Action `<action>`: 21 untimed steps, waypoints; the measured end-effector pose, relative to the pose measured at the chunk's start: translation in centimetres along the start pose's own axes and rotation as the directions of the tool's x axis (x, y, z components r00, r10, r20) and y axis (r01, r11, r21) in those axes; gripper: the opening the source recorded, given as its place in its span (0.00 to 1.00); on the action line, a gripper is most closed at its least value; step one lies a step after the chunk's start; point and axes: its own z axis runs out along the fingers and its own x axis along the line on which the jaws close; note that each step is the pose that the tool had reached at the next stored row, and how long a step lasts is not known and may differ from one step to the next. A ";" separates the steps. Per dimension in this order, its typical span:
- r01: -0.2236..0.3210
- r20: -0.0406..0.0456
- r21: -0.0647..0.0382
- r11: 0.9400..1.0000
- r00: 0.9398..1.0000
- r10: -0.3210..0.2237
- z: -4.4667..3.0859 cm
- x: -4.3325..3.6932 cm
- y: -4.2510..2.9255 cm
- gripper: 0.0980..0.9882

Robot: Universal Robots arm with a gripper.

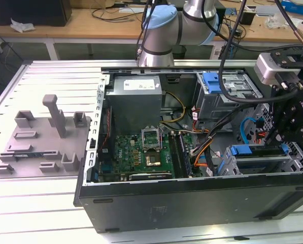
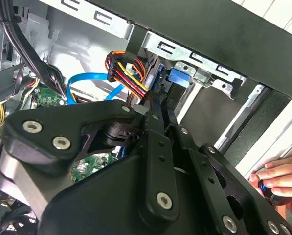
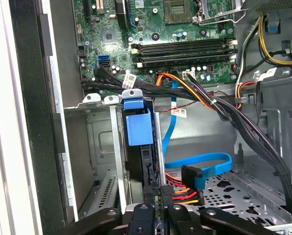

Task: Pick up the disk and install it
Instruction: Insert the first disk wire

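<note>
We see the disk [image 3: 137,128] standing on edge in the silver cage [image 3: 99,142], blue carrier outward, at the near corner of the case [image 1: 192,203] on the exterior view's right. The gripper [image 3: 158,192] sits at its end, jaws nearly closed. Farther in lie the cables [image 3: 194,90] and motherboard [image 3: 175,29].

The disk [image 3: 138,125] sits edge-on in the drive cage [image 3: 99,147], so its label and metal face are hidden; I only get the blue rail end. My tool [image 3: 159,198] is cut off by the first wrist view's edge, grip can't be judged. A hand [image 2: 278,178] is cropped at the second wrist view's edge, holding something dark, too small to identify.
</note>
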 end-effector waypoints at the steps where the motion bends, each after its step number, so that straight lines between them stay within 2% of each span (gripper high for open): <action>1: 0.000 0.000 0.000 1.000 1.000 0.000 0.00 0.00 0.00 0.08; 21: 0.000 0.000 0.000 1.000 1.000 0.000 0.19 0.06 0.01 0.08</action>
